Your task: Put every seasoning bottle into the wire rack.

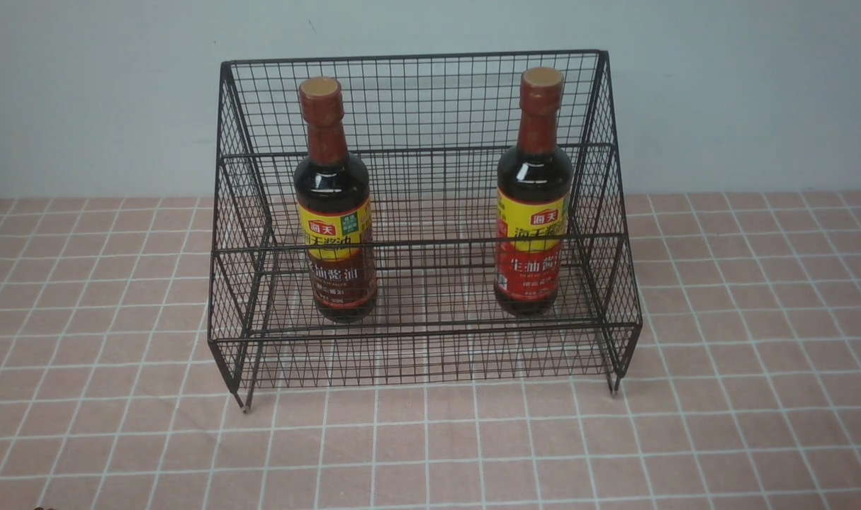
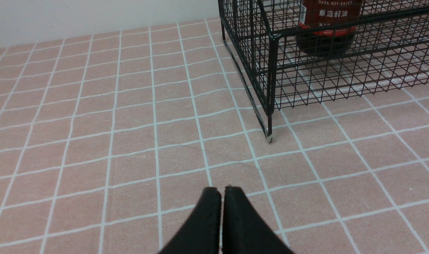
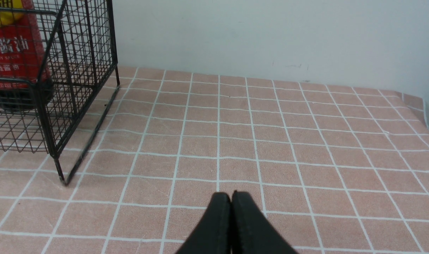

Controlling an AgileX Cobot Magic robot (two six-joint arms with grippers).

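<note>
You had both tall dark soy-sauce bottles standing up straight inside the big black wire-mesh rack (image 1: 423, 227), which sat on the pink checked cloth surface (image 1: 742, 397) in front of a pale wall (image 1: 90, 92). The bottle with the brown lower label (image 1: 334, 212) stood toward the left side of the rack, and the bottle with the red lower label (image 1: 533, 205) stood toward the right side, well apart from each other. Both sat on the lower front shelf, behind the front bar. Each had a tan cap and a yellow band. Your left hand (image 2: 221, 192) was clenched with its two black fingers pressed together and nothing between them; it hung over the bare cloth near the rack's front leg (image 2: 269, 127). Your right hand (image 3: 231, 195) was clenched and empty too, over the cloth beside the rack's other end. Neither hand touched the rack or a bottle.
</note>
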